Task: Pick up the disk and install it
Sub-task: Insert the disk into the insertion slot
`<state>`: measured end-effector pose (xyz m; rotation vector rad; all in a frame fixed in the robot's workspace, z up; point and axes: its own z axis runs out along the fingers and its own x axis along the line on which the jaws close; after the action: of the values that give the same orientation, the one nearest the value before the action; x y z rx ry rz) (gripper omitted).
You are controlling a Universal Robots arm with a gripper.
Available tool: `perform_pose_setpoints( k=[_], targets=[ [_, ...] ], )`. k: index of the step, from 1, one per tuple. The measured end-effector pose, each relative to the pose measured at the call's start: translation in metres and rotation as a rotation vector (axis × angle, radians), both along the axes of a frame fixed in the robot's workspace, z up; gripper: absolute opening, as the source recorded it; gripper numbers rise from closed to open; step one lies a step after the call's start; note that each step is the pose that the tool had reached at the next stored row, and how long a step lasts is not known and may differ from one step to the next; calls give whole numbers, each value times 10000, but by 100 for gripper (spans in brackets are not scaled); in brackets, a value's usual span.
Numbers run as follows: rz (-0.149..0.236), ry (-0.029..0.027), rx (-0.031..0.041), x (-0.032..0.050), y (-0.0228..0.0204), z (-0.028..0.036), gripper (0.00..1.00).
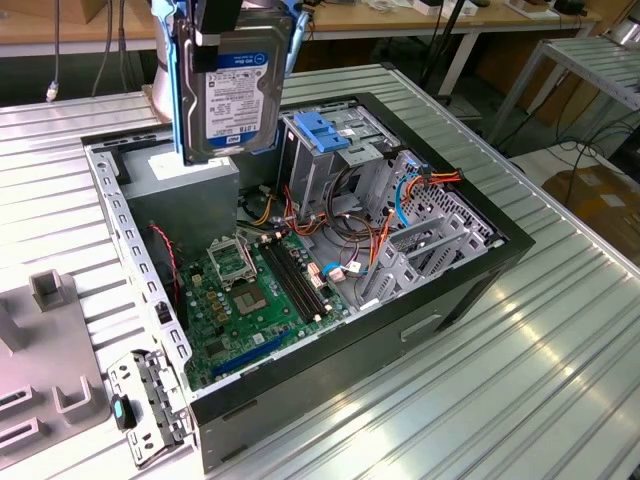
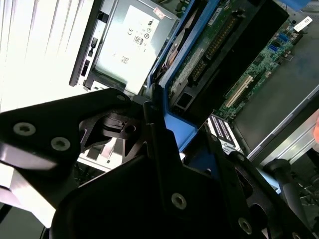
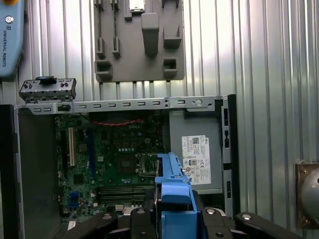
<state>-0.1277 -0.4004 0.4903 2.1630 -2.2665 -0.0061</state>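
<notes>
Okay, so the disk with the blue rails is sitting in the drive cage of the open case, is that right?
Not quite. The disk is not in the cage. The gripper holds it upright in the air above the open case, as the exterior view shows. Its rails are blue, as you said.
</notes>
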Motion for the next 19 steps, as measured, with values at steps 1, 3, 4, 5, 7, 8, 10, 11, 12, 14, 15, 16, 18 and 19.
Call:
perform_pose_setpoints(
  k=[1, 3, 4, 5, 7, 8, 10, 11, 12, 14, 15, 16, 18, 19],
  targets=[
    [0, 0, -1, 0, -4, 0, 37],
    [0, 0, 0, 0, -12, 0, 37],
    [0, 0, -1, 0, -15, 0, 37],
    [1, 0, 0, 0, -19, 0, 37],
    [1, 1, -1, 0, -29, 0, 37],
    [1, 0, 0, 0, -34, 0, 37],
    [0, 1, -1, 0, -41, 0, 37],
    [1, 0, -1, 0, -45, 0, 37],
    [1, 0, 0, 1, -50, 0, 37],
    [1, 1, -1, 3, -56, 0, 37],
    [1, 0, -1, 5, -59, 0, 37],
    [1, 1, -1, 7, -61, 1, 37],
    [1, 0, 0, 11, -65, 0, 37],
    [1, 0, 0, 14, -67, 0, 37]
  ],
)
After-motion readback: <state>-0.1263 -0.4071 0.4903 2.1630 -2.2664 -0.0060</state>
